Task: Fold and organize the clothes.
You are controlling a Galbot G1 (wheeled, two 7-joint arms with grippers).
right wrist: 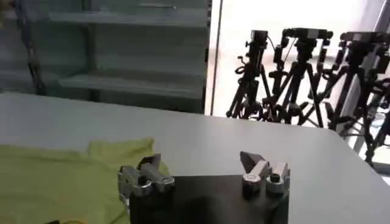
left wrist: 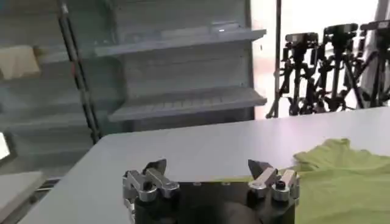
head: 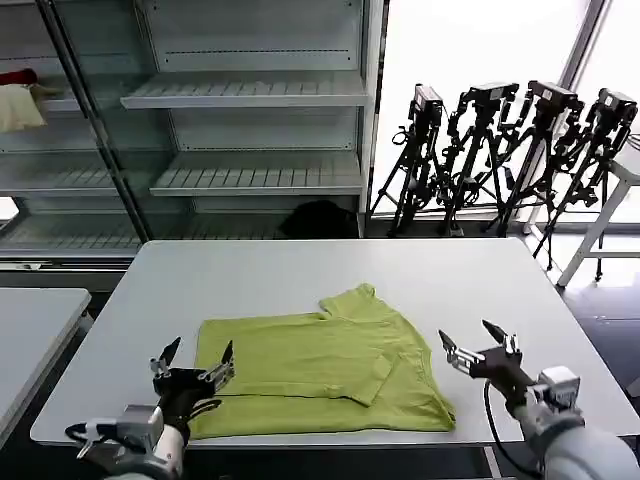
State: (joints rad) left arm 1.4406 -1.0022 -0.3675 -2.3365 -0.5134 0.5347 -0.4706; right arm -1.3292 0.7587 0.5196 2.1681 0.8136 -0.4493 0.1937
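Lime T-shirt [head: 325,370], partly folded, lies on white table [head: 300,270] toward 6 o'clock. Left gripper [head: 193,362] at its 8 o'clock corner, right gripper [head: 480,346] at 3 o'clock; jaws spread, empty. Hem pinch judged next.

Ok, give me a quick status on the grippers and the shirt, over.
Left gripper open, at T-shirt's near left corner. Right gripper open, just off its right edge. T-shirt partly folded on white table, ungrasped. Nothing in the way.
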